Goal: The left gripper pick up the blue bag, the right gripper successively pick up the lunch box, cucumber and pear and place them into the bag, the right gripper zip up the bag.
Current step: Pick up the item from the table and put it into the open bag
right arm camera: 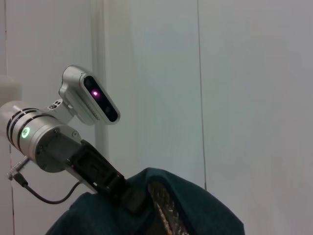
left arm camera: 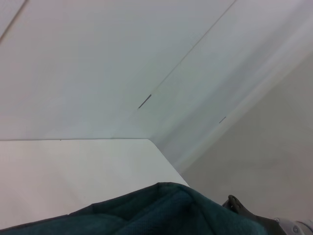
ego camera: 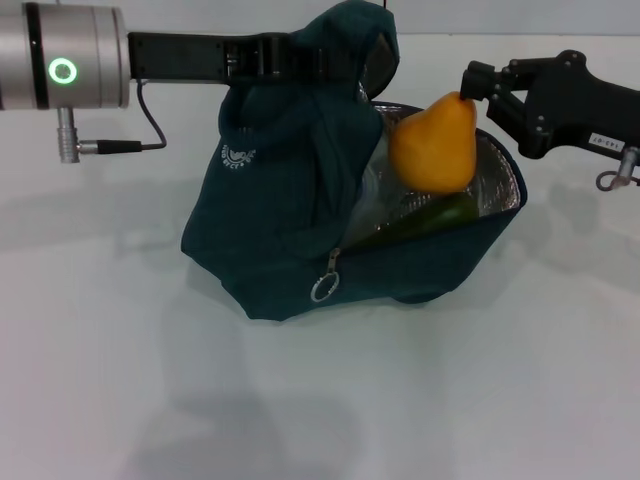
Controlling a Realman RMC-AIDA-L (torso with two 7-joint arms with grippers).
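Yellow-orange pear (ego camera: 433, 145) upright, stem up, in right claw (ego camera: 470, 92).

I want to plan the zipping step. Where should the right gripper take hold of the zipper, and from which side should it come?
Probably the metal ring pull on the blue bag. It hangs free below the slider at the low front end of the open seam, so the right gripper, now shut on the pear, could approach from the front and pinch across the ring.

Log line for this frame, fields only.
left gripper: holding dark teal-blue fabric bag open | right gripper: yellow-orange pear at mouth | green cucumber: inside | zip: open
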